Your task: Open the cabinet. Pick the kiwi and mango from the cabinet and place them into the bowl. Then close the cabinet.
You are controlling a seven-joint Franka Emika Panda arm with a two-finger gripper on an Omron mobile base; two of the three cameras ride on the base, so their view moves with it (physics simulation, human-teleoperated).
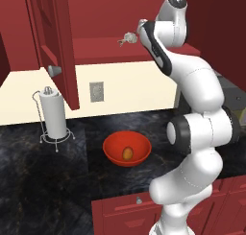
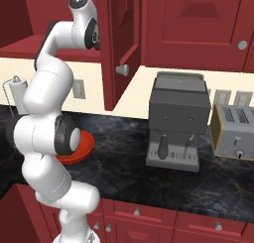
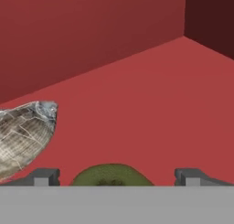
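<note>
Gripper: in my hand view the gripper (image 3: 116, 177) has its two finger tips spread wide apart, one at each side of the bottom edge, and I see nothing clamped between them.
Kiwi: I see the green-brown kiwi (image 3: 112, 175) low in the hand view, lying on the red cabinet shelf between the two finger tips; I cannot tell whether either tip touches it.
Cabinet: the cabinet (image 1: 55, 42) has its doors swung open, and my arm reaches up into it; from the left base view one open door hangs out over the counter with its silver knob (image 1: 54, 70) facing me.
Mango: the orange-yellow mango (image 1: 127, 154) sits in the bottom of the bowl.
Bowl: the orange-red bowl (image 1: 115, 152) stands on the dark counter (image 1: 43, 181), below the open cabinet and to the right of the paper-towel stand (image 1: 54, 116).
Silvery object: a crinkled silvery object (image 3: 23, 136) lies on the shelf just beside the kiwi; I cannot tell what it is.
Right of the arm: a grey coffee machine (image 2: 177, 122) and a toaster (image 2: 233, 132) stand on the counter in my right base view.
</note>
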